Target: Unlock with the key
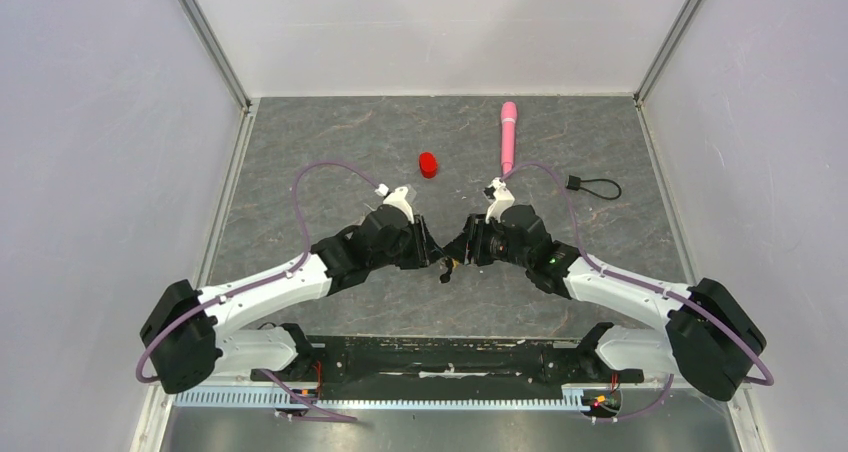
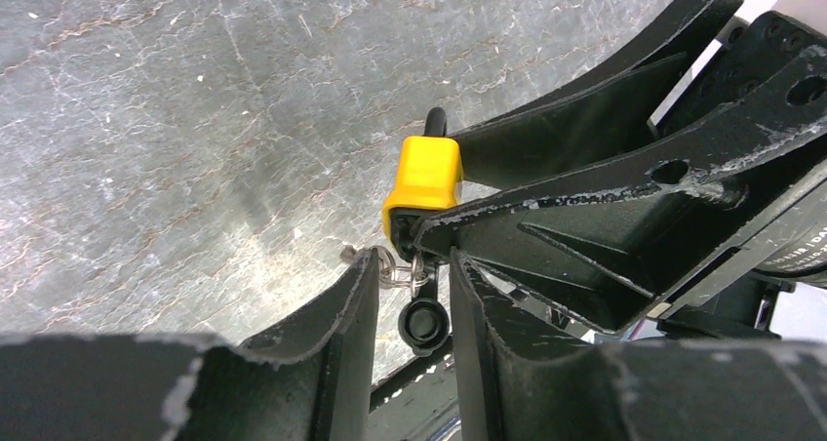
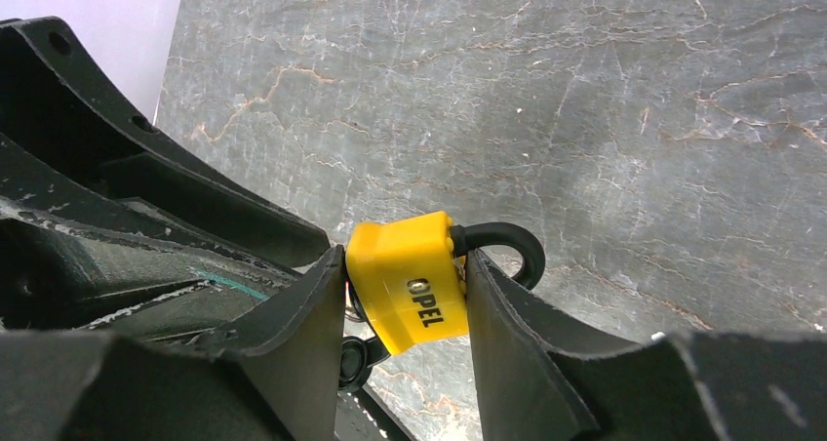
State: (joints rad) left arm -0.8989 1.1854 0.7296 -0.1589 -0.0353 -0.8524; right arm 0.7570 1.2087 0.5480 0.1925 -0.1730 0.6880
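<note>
Silvery tiny key [image 2: 393, 268] at left gripper's open fingertips; right gripper [image 3: 405, 263] clamps yellow padlock [image 3: 408, 285].

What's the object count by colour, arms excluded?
Yellow: 1, padlock
Silver: 1, key
Red: 1, small cylinder
Pink: 1, long stick
Black: 1, looped cord
Total: 5

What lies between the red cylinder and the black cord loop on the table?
A pink pen-like stick lies between the red cylinder and the black cord loop, seen in the top external view.
</note>
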